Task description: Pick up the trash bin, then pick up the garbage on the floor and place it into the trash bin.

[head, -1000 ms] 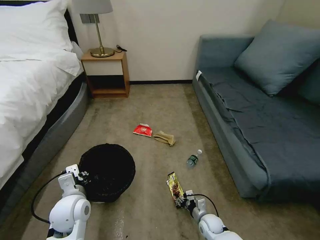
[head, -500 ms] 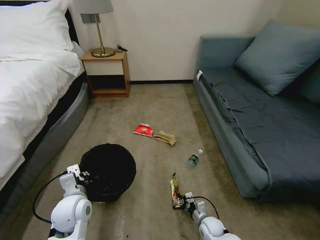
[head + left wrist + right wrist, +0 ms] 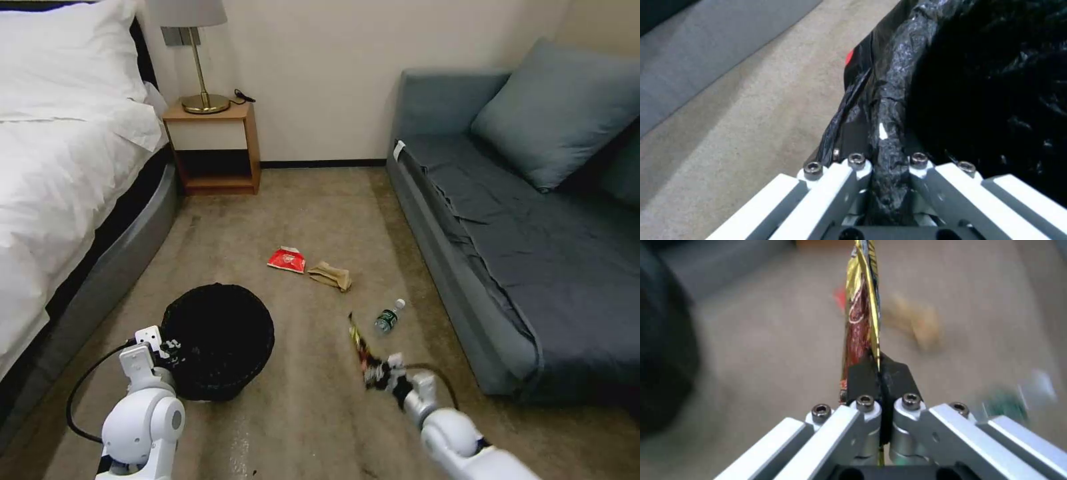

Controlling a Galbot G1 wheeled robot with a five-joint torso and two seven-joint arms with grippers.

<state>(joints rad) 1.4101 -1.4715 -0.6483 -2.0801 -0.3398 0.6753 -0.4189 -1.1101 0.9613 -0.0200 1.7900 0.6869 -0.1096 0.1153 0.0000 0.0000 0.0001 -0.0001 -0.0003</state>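
The trash bin with its black bag stands on the carpet at lower left. My left gripper is shut on the bin's bagged rim. My right gripper is shut on the long yellow-brown snack wrapper, which stands edge-up off the floor, right of the bin. In the right wrist view the wrapper rises from between the black pads. On the carpet lie the red-white snack packet, the crumpled tan paper and the small clear bottle.
A white bed runs along the left and a blue-grey sofa along the right. A wooden nightstand with a lamp stands at the back wall. Open carpet lies between bin and sofa.
My right gripper has lifted the wrapper off the carpet and swung up and to the right. The left gripper and the bin have stayed in place.
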